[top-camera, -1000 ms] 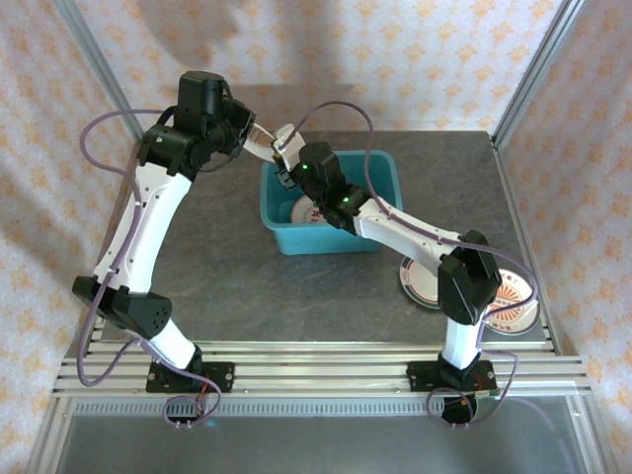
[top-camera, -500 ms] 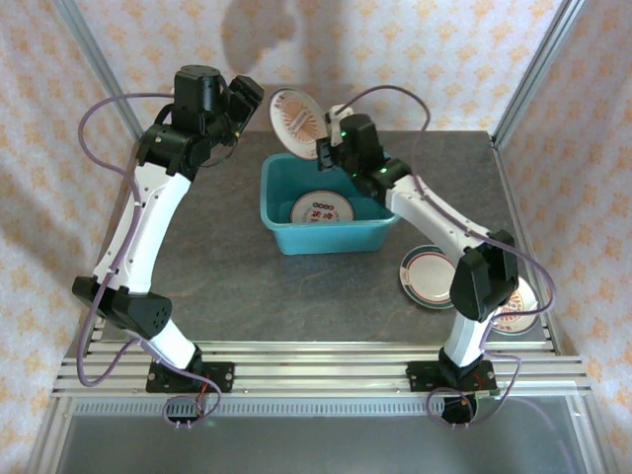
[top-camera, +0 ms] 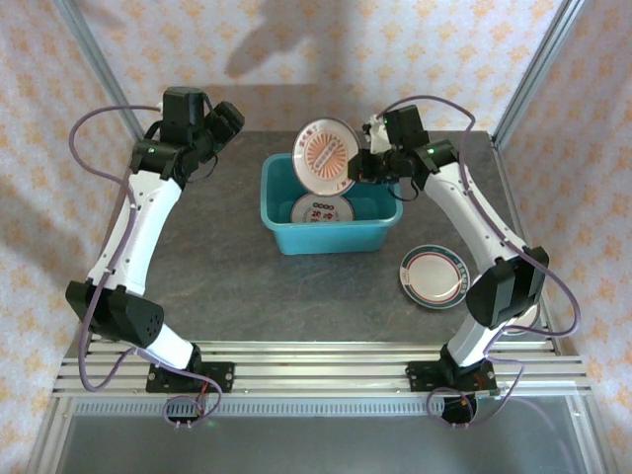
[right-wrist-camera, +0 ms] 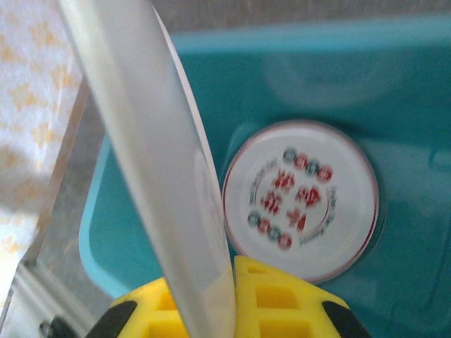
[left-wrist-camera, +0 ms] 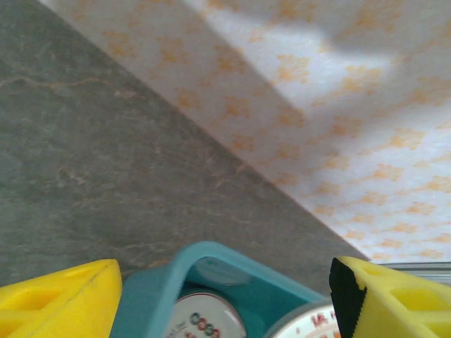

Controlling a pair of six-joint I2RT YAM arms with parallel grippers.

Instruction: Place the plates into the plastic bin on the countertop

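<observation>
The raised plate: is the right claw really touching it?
Touching. In the right wrist view the plate is pinched at its rim between the yellow fingers of the right gripper, no gap.

1. Small round plates: three I can count for sure. There's a red-orange patterned plate [top-camera: 326, 156], a white plate with red and teal marks [top-camera: 321, 209], and a dark-rimmed plate [top-camera: 434, 275].
2. Teal-blue rectangular plastic bin [top-camera: 326, 240]: just one.
3. Dark grey speckled worktop [top-camera: 217, 267]: one.
4. White robot arms: two, the left arm [top-camera: 138, 222] and the right arm [top-camera: 474, 212].
</observation>
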